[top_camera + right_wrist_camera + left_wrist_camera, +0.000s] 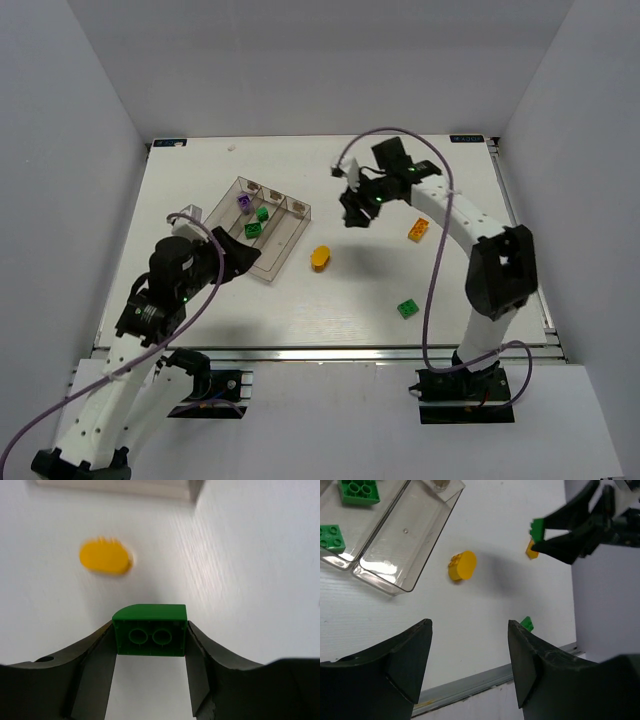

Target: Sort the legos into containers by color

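Ahead, yellow oval (105, 556), tray (283, 238); green brick (150, 630) held

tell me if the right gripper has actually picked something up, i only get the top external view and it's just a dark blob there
observer: yes, the right wrist view shows a green brick clamped between the fingers of the right gripper.
operator: how is it sitting in the grip
observer: its hollow underside, with two round tubes, faces the wrist camera, and one upper corner is rounded.
operator: left gripper got anything
observer: no, the left wrist view shows the left gripper open with nothing between its fingers.
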{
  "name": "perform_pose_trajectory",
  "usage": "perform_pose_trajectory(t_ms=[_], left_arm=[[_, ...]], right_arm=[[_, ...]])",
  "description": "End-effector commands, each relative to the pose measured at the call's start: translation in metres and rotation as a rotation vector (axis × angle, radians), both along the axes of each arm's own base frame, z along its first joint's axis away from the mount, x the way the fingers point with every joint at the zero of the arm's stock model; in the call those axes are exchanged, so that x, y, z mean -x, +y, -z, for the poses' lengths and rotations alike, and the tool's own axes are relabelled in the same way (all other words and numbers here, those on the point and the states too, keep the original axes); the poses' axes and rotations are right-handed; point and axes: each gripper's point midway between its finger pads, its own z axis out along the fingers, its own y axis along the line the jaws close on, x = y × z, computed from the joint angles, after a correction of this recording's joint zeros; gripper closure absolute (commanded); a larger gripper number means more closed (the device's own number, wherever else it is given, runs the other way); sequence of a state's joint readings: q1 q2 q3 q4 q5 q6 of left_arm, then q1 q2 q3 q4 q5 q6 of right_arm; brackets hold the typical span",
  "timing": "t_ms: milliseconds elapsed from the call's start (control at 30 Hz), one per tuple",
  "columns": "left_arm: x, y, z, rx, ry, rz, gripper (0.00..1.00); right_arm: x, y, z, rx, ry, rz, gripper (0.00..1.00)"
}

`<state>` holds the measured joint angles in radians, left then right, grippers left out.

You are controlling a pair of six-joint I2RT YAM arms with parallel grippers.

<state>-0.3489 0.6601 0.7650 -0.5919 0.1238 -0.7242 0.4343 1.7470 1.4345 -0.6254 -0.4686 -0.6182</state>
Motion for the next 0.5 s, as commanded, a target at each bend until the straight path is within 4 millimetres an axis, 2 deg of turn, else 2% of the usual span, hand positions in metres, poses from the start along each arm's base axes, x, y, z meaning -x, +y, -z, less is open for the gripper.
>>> perform_pose_trajectory(t_ms=[0, 33, 67, 100, 167, 200, 267, 300, 367, 400, 433, 467], left_arm=[[0.003, -0.003, -0.024, 0.084, -0.097, -0.009, 0.28], [0.005, -0.001, -0.029, 0.094, -0.113, -0.015, 0.28], [0.007, 0.001, -0.03, 0.091, -0.114, -0.023, 0.29], [0.008, 0.003, -0.032, 0.092, -0.117, -0.032, 0.28], [0.009, 0.006, -0.033, 0.086, -0.113, -0.043, 0.28], [0.009, 0.008, -0.039, 0.087, -0.124, -0.055, 0.28], [0.01, 0.01, -0.044, 0.088, -0.135, -0.063, 0.28], [0.01, 0.011, -0.047, 0.092, -0.139, -0.072, 0.28], [0.011, 0.013, -0.05, 0.09, -0.143, -0.079, 0.28], [0.011, 0.014, -0.053, 0.091, -0.148, -0.084, 0.28], [0.012, 0.014, -0.054, 0.091, -0.147, -0.082, 0.28], [0.013, 0.014, -0.053, 0.089, -0.142, -0.081, 0.28]], right_arm=[[-0.001, 0.076, -0.037, -0.132, 0.008, -0.139, 0.98], [0.0, 0.099, -0.023, -0.14, 0.072, -0.145, 0.97], [-0.007, 0.114, -0.029, -0.163, 0.072, -0.144, 0.97], [-0.016, 0.145, -0.039, -0.196, 0.05, -0.162, 0.97], [-0.023, 0.174, -0.051, -0.256, 0.087, -0.125, 0.97], [-0.028, 0.204, -0.06, -0.3, 0.051, -0.148, 0.96], [-0.034, 0.225, -0.066, -0.343, 0.042, -0.107, 0.95], [-0.034, 0.246, -0.068, -0.385, -0.004, -0.117, 0.95], [-0.031, 0.264, -0.069, -0.429, -0.031, -0.103, 0.94], [-0.037, 0.273, -0.074, -0.469, -0.077, -0.098, 0.94], [-0.034, 0.282, -0.065, -0.463, -0.088, -0.073, 0.94], [-0.038, 0.286, -0.066, -0.473, -0.1, -0.057, 0.94]])
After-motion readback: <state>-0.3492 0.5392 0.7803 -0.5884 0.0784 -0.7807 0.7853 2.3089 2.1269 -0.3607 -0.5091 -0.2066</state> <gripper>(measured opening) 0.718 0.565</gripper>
